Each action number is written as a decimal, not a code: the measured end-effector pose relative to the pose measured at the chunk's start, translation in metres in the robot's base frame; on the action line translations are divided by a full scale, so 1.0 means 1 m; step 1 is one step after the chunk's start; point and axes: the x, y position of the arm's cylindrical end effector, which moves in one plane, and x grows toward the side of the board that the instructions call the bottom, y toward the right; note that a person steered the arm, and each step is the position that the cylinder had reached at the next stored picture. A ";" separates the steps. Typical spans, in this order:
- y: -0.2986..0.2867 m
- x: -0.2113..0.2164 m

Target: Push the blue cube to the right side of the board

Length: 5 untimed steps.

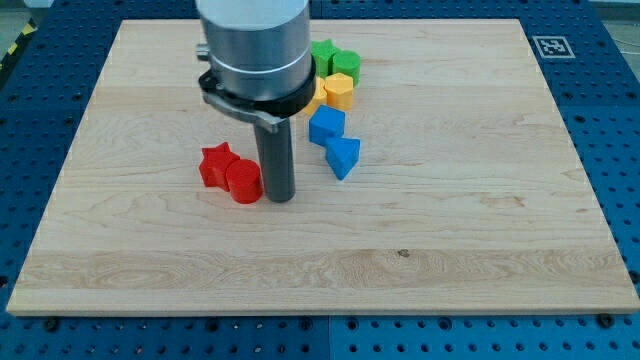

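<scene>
The blue cube (326, 126) sits near the board's middle, just above a blue triangular block (343, 156) that touches it. My tip (279, 197) rests on the board to the lower left of the blue cube, apart from it. It stands right next to a red cylinder (243, 183) on its left. A red star-shaped block (217, 164) touches that cylinder on the left.
A yellow block (339, 91) and another yellow piece (315, 98), partly hidden by the arm, lie above the blue cube. Two green blocks (334, 59) lie above those. The wooden board (480, 200) has a marker tag (551, 46) off its top right corner.
</scene>
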 end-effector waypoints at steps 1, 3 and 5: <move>0.001 -0.010; -0.002 -0.063; -0.002 -0.093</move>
